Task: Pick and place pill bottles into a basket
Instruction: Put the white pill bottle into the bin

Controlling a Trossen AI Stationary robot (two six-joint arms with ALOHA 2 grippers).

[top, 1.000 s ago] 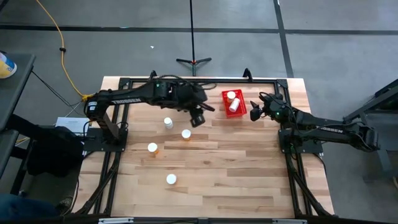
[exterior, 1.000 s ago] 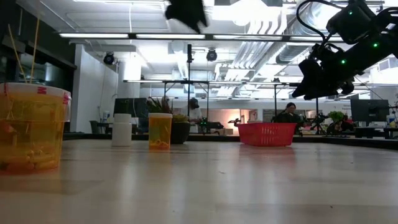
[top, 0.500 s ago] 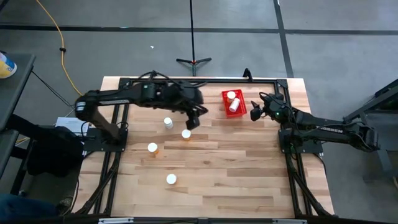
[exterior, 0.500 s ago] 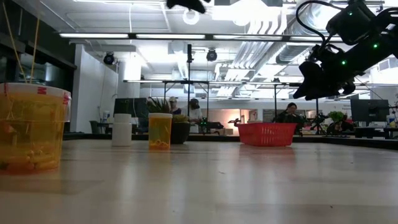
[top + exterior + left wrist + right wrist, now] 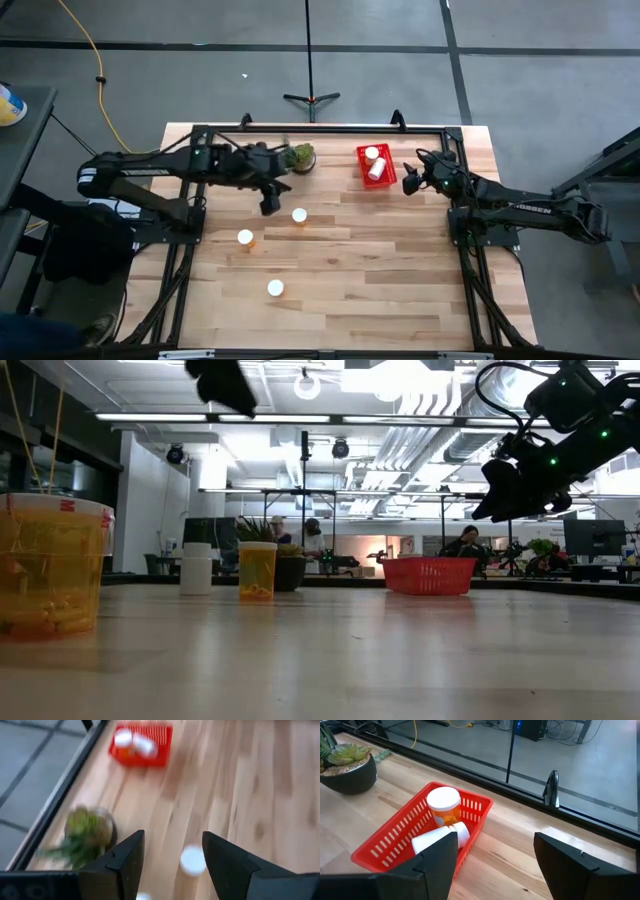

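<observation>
My left gripper point(image 5: 268, 205) is open and hovers above the table's middle left, high in the low view point(image 5: 225, 382). In its wrist view point(image 5: 171, 837) a white bottle cap point(image 5: 192, 860) shows between the fingers, well below them. Three pill bottles stand upright on the wood point(image 5: 299, 215) point(image 5: 245, 237) point(image 5: 275, 288); the gripper hides whatever is under it. The red basket point(image 5: 362, 172) at the far right holds two bottles, one upright point(image 5: 442, 802) and one lying point(image 5: 440, 840). My right gripper point(image 5: 410, 180) is open and empty just right of the basket.
A small green potted plant point(image 5: 300, 157) stands at the far edge, left of the basket, and shows in the left wrist view point(image 5: 87, 832). A black frame rail point(image 5: 320, 128) runs along the table's far edge. Bare wood lies toward the near edge.
My left gripper has swung from beside the basket toward the table's left and a little toward the near edge, coming over the bottles. The plant it covered now shows. My right gripper has kept still.
</observation>
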